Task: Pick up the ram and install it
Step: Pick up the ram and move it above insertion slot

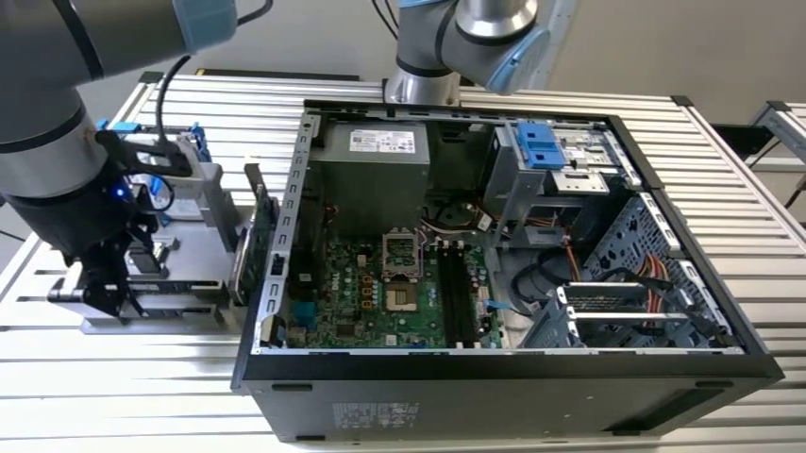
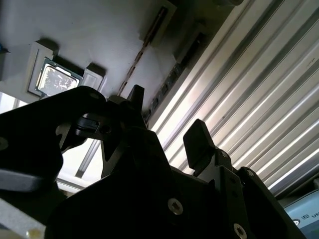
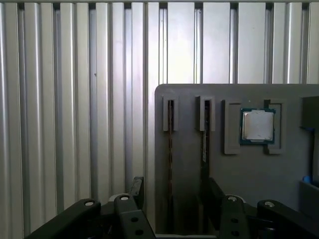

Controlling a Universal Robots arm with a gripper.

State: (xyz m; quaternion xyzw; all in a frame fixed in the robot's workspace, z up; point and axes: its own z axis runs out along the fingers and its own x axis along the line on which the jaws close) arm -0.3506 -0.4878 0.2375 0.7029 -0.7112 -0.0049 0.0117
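Note:
Two ram sticks stand on edge in narrow slots of a grey holder plate: one ram and a second ram beside it. In the second wrist view one ram shows as a thin dark line. My gripper hovers open over the holder's near end, and the first stick's line runs into the gap between the black fingers. Nothing is held. In the exterior view the gripper hangs over the holder, at the exterior view's left of the open computer case.
A small square silver chip sits in a recess of the holder beside the sticks. The motherboard's long black memory slots lie inside the case. A second arm's base stands behind the case. Ribbed metal tabletop surrounds everything.

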